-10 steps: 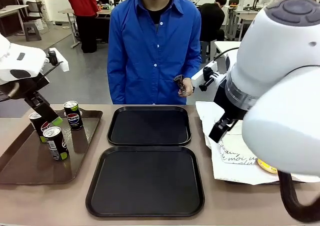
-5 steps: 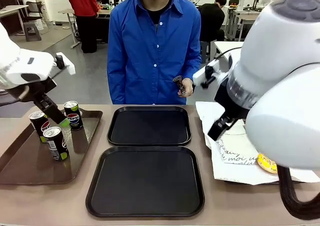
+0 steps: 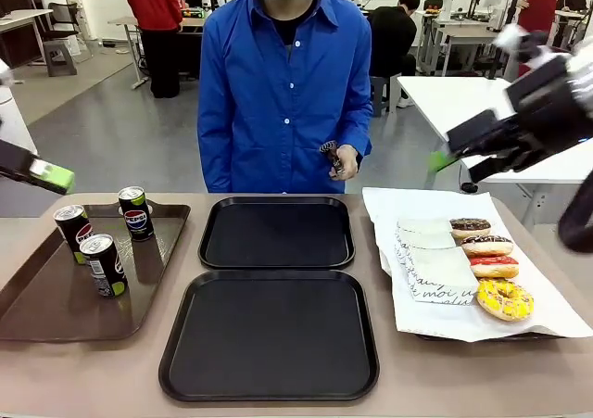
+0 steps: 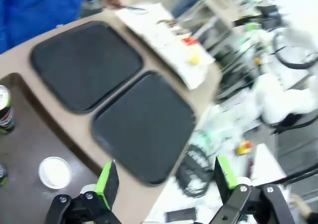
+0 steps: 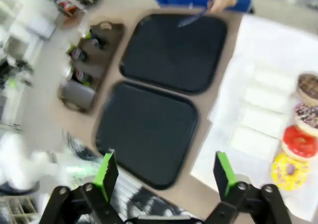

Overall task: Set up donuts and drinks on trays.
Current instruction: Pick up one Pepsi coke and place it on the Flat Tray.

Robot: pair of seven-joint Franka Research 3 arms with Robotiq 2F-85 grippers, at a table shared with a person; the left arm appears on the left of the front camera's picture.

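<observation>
Donuts (image 3: 494,267) now lie uncovered on white paper (image 3: 556,311) at the surface's (image 3: 93,372) right, cans (image 3: 102,263) on the brown tray (image 3: 37,297), black trays (image 3: 271,335) between; left tool (image 4: 166,175) and right tool (image 5: 166,172) have lifted away, both wide

The far black tray (image 3: 278,234) and near black tray (image 3: 270,335) lie bare at mid-frame, open from above. At the left, three upright Pepsi cans (image 3: 104,264) bunch in the far half of the brown tray (image 3: 37,316), with narrow gaps between them; its near half is free. At the right, flat white paper sleeves and four donuts (image 3: 505,299) crowd the white paper (image 3: 556,321). The person's hand (image 3: 345,161) holds a dark tool just beyond the far tray's right corner. The left gripper (image 3: 46,174) and right gripper (image 3: 445,158) hang high at the frame's edges, jaws spread.
</observation>
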